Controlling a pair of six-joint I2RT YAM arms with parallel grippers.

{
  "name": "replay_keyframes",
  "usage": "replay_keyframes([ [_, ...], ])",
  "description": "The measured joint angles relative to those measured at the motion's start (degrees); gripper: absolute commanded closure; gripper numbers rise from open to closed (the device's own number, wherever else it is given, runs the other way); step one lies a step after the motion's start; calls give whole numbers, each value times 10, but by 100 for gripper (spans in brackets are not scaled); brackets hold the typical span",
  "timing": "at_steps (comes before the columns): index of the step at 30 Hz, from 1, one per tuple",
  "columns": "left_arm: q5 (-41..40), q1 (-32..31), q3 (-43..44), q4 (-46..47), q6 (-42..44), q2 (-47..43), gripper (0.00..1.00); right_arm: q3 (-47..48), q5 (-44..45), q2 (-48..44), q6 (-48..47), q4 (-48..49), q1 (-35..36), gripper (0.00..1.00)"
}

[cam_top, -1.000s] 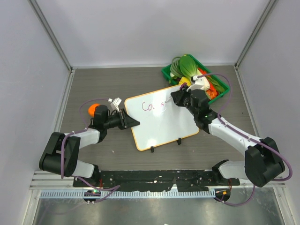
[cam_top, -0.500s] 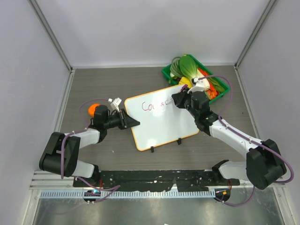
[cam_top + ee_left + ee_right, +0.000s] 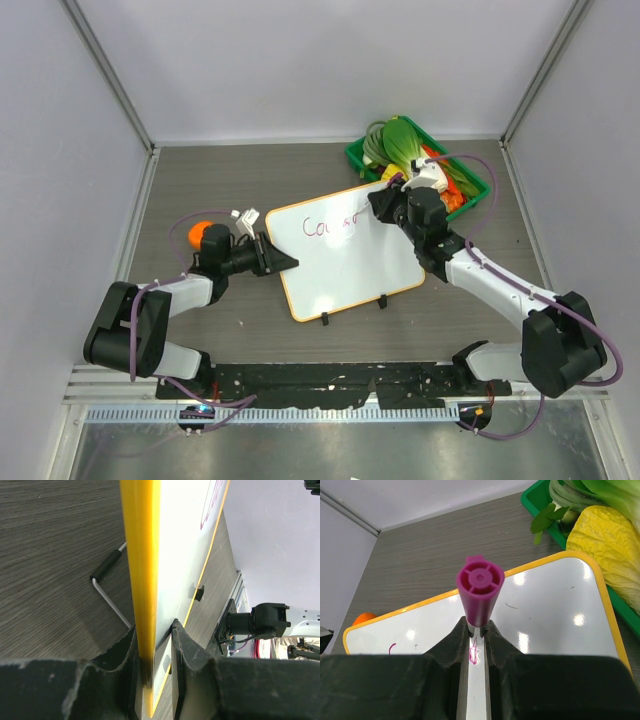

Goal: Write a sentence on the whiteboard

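The whiteboard (image 3: 350, 262) stands tilted on the table with an orange frame and two black clips on its near edge. Purple-pink writing (image 3: 328, 226) runs along its far part, reading about "Coura"; the rest of the sentence does not show. My left gripper (image 3: 285, 262) is shut on the board's left edge, seen edge-on in the left wrist view (image 3: 142, 580). My right gripper (image 3: 382, 205) is shut on a purple marker (image 3: 479, 592) above the board's far right part. A purple mark (image 3: 473, 653) shows between its fingers.
A green tray (image 3: 358, 155) of vegetables stands at the back right, close behind my right gripper; it also shows in the right wrist view (image 3: 532, 502). An orange ball (image 3: 202, 231) lies by my left arm. Grey walls enclose the table.
My right gripper with the marker has shifted slightly right and away along the writing line, and a little more writing has appeared. The left arm and the board have not moved.
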Motion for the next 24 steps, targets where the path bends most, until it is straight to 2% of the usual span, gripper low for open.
replay_keyframes([
  [24, -2, 0, 0, -2, -1, 0, 100, -56, -26, -43, -1, -14, -1, 99],
])
